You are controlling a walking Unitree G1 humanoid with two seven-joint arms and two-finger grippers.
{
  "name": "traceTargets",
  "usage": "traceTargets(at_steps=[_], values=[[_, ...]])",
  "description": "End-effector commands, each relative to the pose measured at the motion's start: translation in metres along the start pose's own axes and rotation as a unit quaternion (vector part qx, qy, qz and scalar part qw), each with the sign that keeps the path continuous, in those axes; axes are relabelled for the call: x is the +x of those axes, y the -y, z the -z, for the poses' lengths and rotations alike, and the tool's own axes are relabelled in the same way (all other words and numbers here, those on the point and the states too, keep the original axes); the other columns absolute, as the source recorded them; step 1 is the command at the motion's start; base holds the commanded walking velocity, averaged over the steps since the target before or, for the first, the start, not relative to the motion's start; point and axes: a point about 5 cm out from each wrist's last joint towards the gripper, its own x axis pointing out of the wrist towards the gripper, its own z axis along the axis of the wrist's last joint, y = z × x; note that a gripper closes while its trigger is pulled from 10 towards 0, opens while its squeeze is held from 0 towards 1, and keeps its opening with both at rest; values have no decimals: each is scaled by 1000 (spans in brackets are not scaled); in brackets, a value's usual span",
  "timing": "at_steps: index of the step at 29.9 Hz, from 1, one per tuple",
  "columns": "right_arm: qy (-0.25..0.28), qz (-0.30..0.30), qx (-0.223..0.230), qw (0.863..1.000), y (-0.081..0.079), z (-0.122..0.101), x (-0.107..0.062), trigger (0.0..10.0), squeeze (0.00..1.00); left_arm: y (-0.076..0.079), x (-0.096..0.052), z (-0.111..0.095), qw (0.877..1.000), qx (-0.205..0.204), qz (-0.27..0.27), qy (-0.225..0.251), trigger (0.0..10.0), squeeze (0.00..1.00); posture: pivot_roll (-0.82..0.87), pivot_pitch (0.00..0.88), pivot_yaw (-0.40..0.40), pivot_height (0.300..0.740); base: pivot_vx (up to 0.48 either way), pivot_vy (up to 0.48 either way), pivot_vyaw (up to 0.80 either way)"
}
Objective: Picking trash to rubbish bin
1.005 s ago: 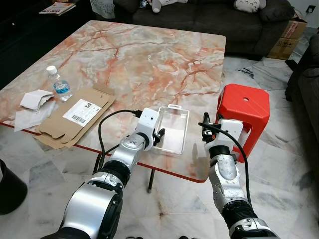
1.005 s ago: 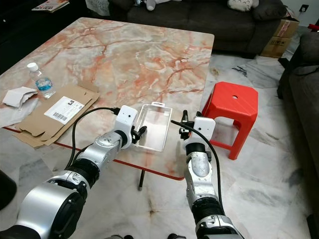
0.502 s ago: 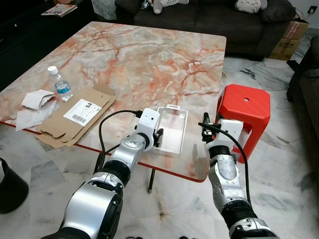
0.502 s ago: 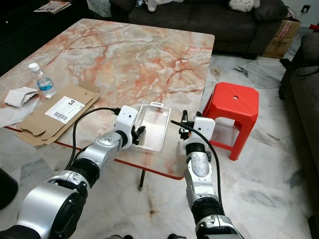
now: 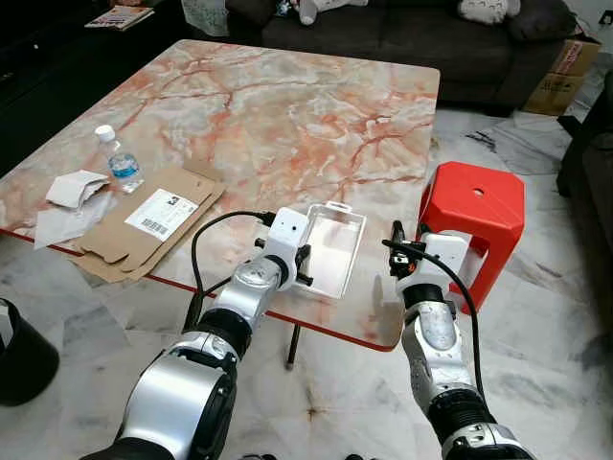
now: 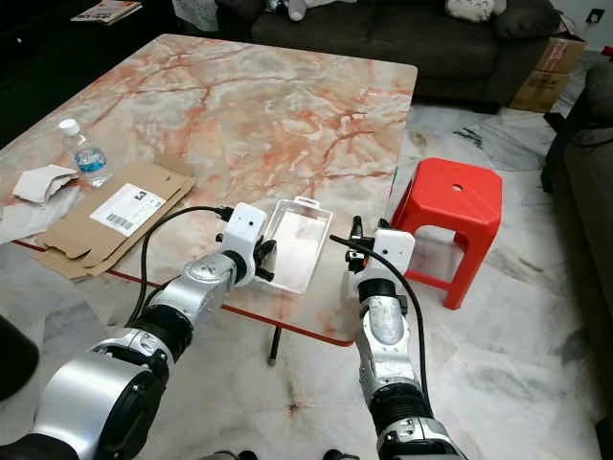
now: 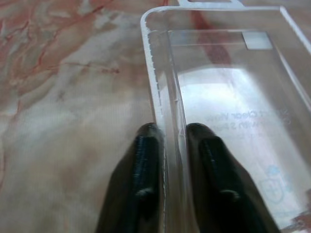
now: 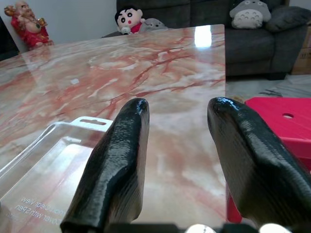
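I count one clear plastic blister tray (image 5: 330,251), one water bottle (image 5: 116,159), one flattened cardboard box (image 5: 146,222), two crumpled papers (image 5: 77,188), and one red stool (image 5: 473,220).

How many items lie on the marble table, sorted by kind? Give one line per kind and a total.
Clear plastic package: 1
Water bottle: 1
Flattened cardboard box: 1
Crumpled white paper: 1
Clear plastic wrap: 1
Total: 5

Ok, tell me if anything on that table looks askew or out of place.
The clear tray sits flat on the table, in the left tool, which is shut on its wall. The cardboard overhangs the table's edge.
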Motion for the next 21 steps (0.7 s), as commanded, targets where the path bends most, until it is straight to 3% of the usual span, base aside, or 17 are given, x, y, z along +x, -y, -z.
traceTargets(at_steps=[1,10,11,15,19,21], values=[[3,5,4,1000,0,-2,2,10000,0,2,-1,0,1000,-6,1,12,0,0,102,117,24,740,0,0,0],[10,11,4,1000,3,-5,3,10000,0,0,-2,-18,994,-43,-8,96,0,0,101,116,21,740,0,0,0],[13,12,4,1000,3,-7,4,10000,0,-1,-4,-22,992,-45,-15,114,10000,0,102,116,19,740,0,0,0],[24,15,2,1000,5,-11,5,10000,0,-8,-10,-31,983,-45,-37,174,10000,0,105,115,17,740,0,0,0],[33,22,1,999,6,-15,6,10000,0,-14,-15,-32,977,-55,-49,202,10000,0,105,115,17,740,0,0,0],[47,31,-7,998,11,-20,7,10000,0,-21,-23,-33,969,-29,-68,236,10000,0,106,113,15,740,0,0,0]])
